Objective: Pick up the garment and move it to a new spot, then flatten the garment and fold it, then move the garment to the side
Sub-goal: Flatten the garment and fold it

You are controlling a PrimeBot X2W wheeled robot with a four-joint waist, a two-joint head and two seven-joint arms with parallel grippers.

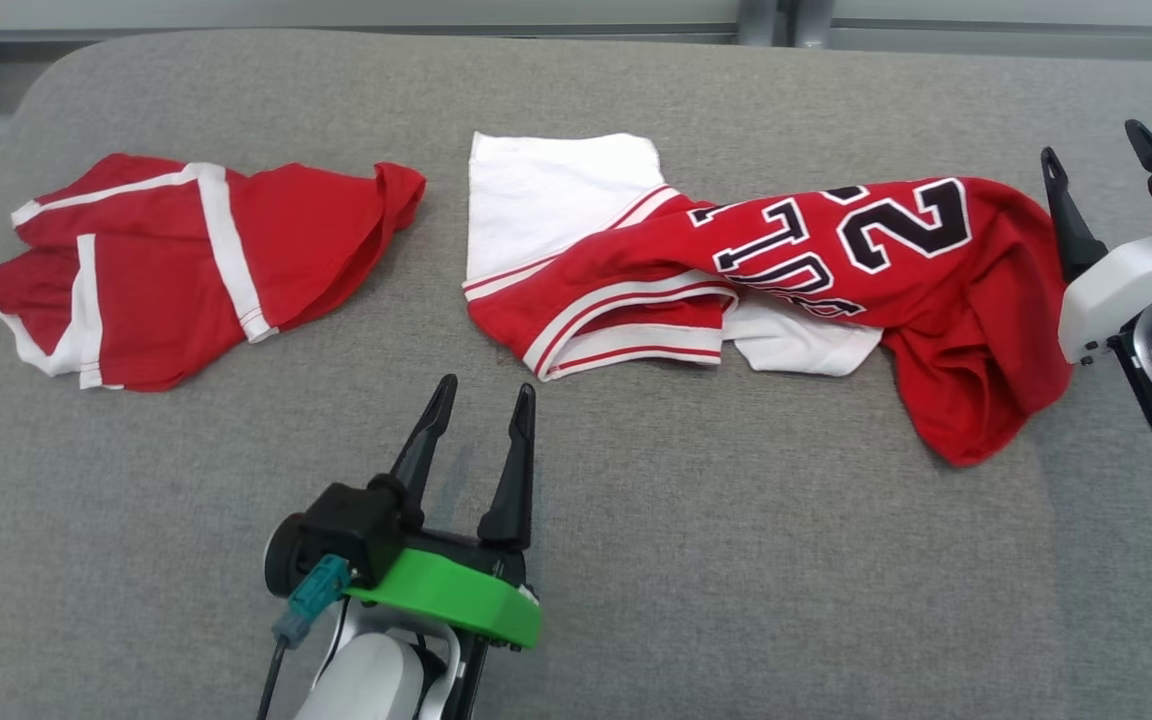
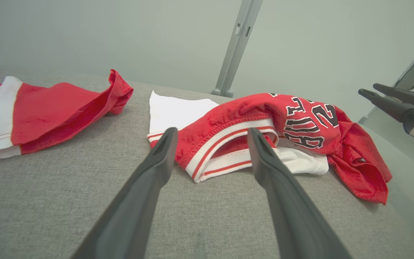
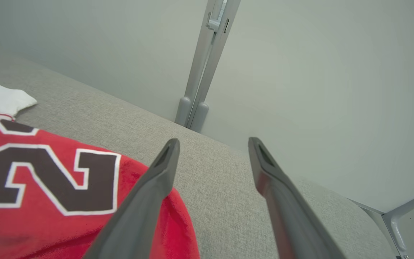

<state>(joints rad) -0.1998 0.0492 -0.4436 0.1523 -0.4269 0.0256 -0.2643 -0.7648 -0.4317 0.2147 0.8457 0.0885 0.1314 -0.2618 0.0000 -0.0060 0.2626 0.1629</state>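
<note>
**Site type: robotics lab or test cell**

A padded surface (image 1: 636,560) covered in grey fabric, rounded at its far corners, stands against plain pale wall panels (image 3: 318,90) joined by bare metal posts (image 2: 235,46). Near its front edge, the left gripper (image 1: 487,386) carries a green bracket (image 1: 456,600) and an exposed cable plug (image 1: 311,595): workshop-built fittings, not household ones.

My left gripper (image 2: 212,133) is spread wide, low over the table (image 2: 67,187), its tips framing the striped hem of the jersey (image 2: 300,118). Red shorts (image 2: 59,104) lie to the left. My right gripper (image 2: 368,89) hangs at the far right.
</note>
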